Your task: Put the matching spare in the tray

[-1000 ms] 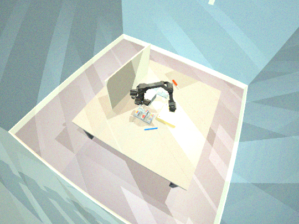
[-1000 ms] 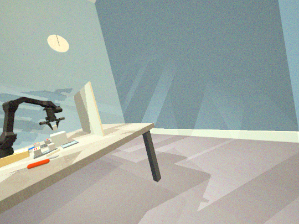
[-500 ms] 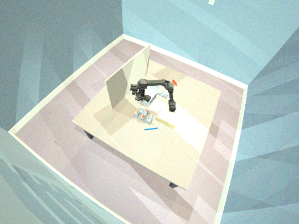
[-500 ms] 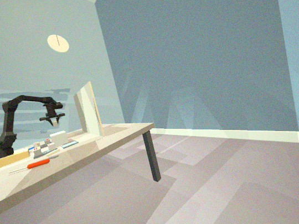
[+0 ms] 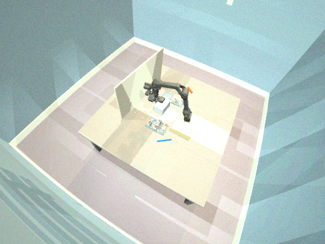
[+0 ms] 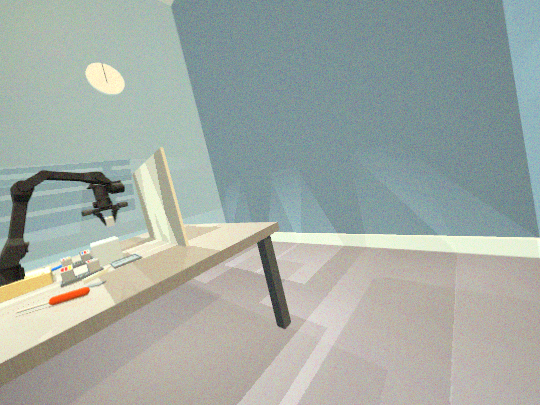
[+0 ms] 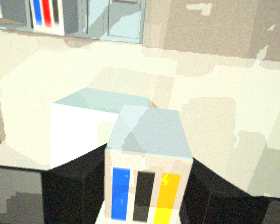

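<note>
The spare block [image 6: 110, 221] [image 7: 148, 165] is in the air — the claw [image 5: 155, 101] [image 6: 110, 219] [image 7: 145, 150] holds it between its fingers. Under them stands the surface [image 5: 177, 158] [image 6: 200, 253], with a tall panel [image 5: 138, 74] [image 6: 165, 198] near one side; around are blue walls [image 5: 210, 44] [image 6: 350, 123]. The near edge in the exterior view has bare space beside the panel. Only the wrist view shows the block's stripes clearly — blue, black, yellow; only the exterior view shows a round clock [image 6: 105, 78].

Arm [image 5: 171, 84] [image 6: 70, 176] arching up and over, wrist [image 5: 154, 89] [image 6: 102, 193] pitching down — gripper [image 5: 156, 103] [image 6: 109, 222] [image 7: 145, 150] hanging fingers-down above the tabletop, clamping a small block — fingers standing partly apart.
</note>
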Tool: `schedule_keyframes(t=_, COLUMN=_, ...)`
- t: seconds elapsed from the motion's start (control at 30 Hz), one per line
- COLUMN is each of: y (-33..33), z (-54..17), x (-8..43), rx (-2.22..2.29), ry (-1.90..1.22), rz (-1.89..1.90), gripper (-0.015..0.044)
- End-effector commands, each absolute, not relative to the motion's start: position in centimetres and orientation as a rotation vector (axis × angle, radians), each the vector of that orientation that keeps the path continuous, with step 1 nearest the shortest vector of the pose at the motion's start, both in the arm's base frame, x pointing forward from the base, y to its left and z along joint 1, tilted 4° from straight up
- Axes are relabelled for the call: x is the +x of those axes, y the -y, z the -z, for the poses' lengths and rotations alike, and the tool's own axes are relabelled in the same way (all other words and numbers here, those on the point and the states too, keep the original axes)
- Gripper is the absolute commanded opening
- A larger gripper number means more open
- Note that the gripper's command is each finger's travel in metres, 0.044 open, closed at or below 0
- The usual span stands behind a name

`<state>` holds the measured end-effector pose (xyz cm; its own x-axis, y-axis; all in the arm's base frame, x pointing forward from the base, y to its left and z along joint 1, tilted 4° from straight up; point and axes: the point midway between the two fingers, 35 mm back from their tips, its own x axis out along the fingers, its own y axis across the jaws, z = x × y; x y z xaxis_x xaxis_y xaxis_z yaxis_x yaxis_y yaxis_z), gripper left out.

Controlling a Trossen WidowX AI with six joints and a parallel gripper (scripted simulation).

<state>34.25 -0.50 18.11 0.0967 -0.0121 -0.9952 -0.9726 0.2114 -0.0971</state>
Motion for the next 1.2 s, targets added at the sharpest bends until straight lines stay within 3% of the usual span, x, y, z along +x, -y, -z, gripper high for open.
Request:
schedule_keyframes(t=0.0, y=2.8, z=-18.3, x=34.5, rx=-1.100, ry=-1.225, rz=-0.978, gripper=0.0000)
schedule_keyframes(t=0.57, y=12.8, z=-18.2, x=33.3, rx=-1.114, ry=-1.232, rz=-0.994, gripper=0.0000)
schedule_keyframes(t=1.17, y=22.9, z=-18.1, x=28.7, rx=-1.127, ry=-1.232, rz=-1.009, gripper=0.0000)
